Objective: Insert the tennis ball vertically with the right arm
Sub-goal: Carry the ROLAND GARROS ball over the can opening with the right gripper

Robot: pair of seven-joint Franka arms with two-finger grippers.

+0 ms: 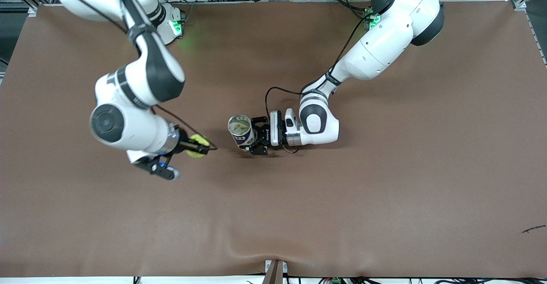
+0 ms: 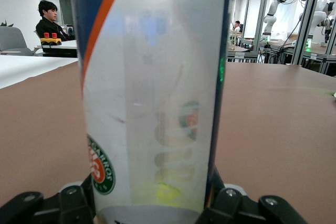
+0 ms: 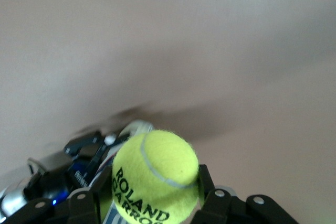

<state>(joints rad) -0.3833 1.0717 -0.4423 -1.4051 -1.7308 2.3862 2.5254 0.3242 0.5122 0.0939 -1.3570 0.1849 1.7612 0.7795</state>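
Two white robot arms reach over a brown table [image 1: 384, 198] in the front view. The right arm [image 1: 136, 91] enters from the upper left of the frame and bends down toward left of centre; the left arm [image 1: 376, 48] enters from the upper right and reaches to the centre.

Right gripper [image 1: 201, 147], left of centre in the frame, is closed on a yellow tennis ball [image 1: 197, 145] and carries it above the table. Its fingers point almost straight down at the table. In the right wrist view the ball [image 3: 156, 177] fills the lower middle of the frame between the two black fingers [image 3: 206, 184], with the words ROLAND GARROS printed on it and a pale seam curving across its top.

Left gripper [image 1: 252, 136], at the centre of the frame, grips a clear ball tube [image 1: 240, 132]. The tube stands upright on the table, long axis vertical, its open mouth facing up toward the high camera. In the left wrist view the tube [image 2: 152, 93] runs from the bottom edge to the top edge of the frame, with a dark blue and orange band at the upper left and a round green and red badge at the lower left; the black fingers [image 2: 79, 200] clasp its base.

Ball and tube are apart, the ball beside the tube toward the right arm's end of the table, with bare table showing between them.
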